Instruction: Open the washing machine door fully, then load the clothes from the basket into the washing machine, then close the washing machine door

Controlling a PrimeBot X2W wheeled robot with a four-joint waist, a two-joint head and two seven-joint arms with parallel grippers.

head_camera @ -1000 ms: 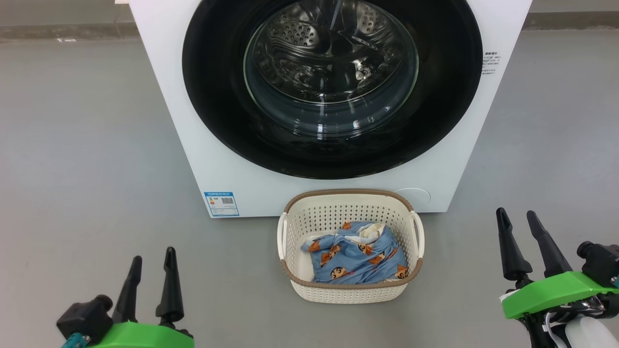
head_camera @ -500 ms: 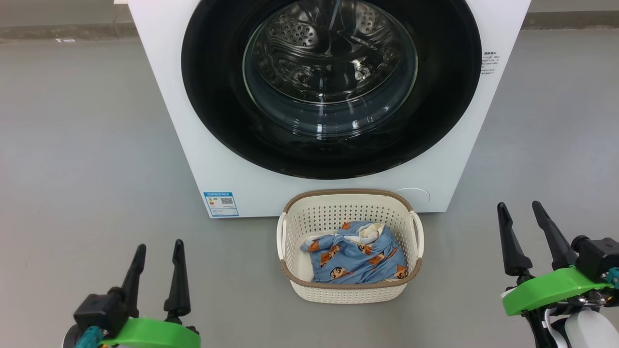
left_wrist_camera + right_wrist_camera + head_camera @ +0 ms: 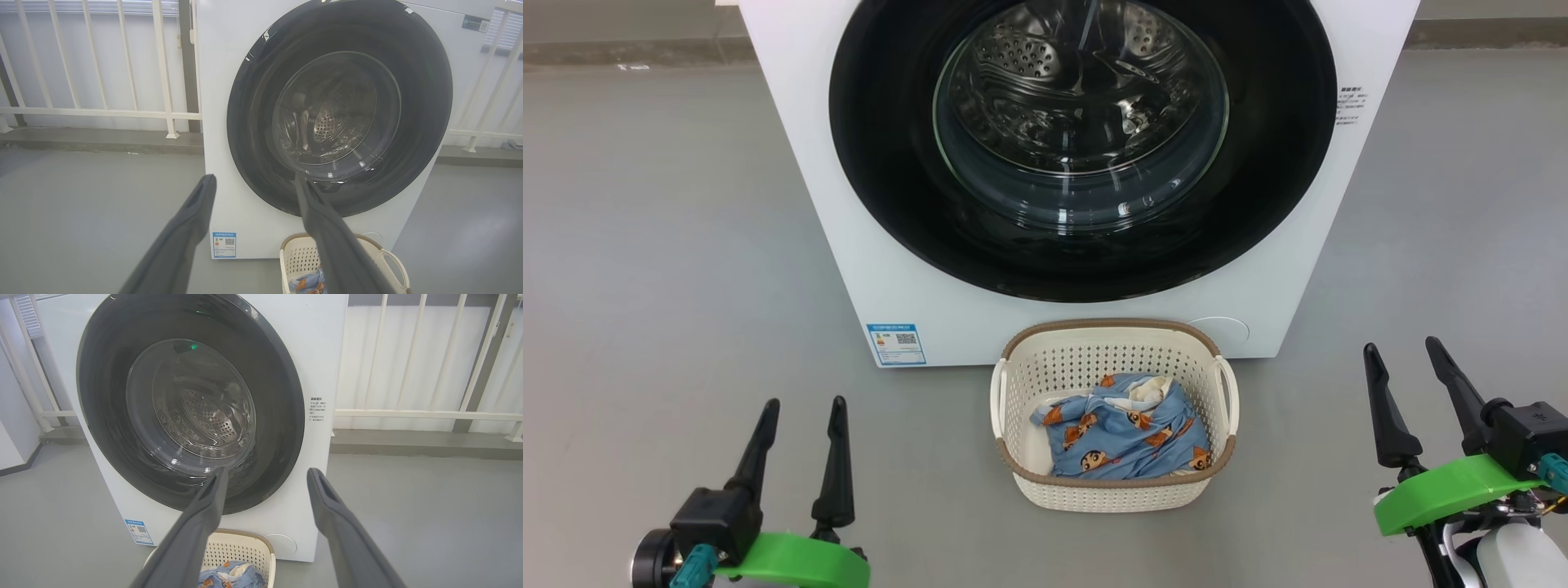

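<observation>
the large round washing machine door (image 3: 1082, 139), with a glossy black rim around a bulging clear glass window, sits shut and flush in the front of the big white boxy washing machine (image 3: 947, 327). it looks rigid, heavy on its hinge and slick to touch, so the long fingers would likely slip on the flat face. the outer edge of the rim seems the place to hook it, though no handle or recess can be made out, nor which side hinges.

the small cream-white perforated plastic basket (image 3: 1114, 490) with a brown rim stands on the grey floor (image 3: 670, 245) just before the machine, under the door. the light blue clothes (image 3: 1127, 437) with orange-brown cartoon faces lie crumpled inside it; they look soft, light and floppy, best pinched at a raised fold.

the left gripper (image 3: 805, 402) and right gripper (image 3: 1401, 344) hover low on either side, well apart from the basket, fingers spread wide and holding nothing.

a small blue label sticker (image 3: 897, 344) marks the machine's lower left. a white railing (image 3: 102, 110) runs behind. the basket may crowd an approach to the door's lower edge.
</observation>
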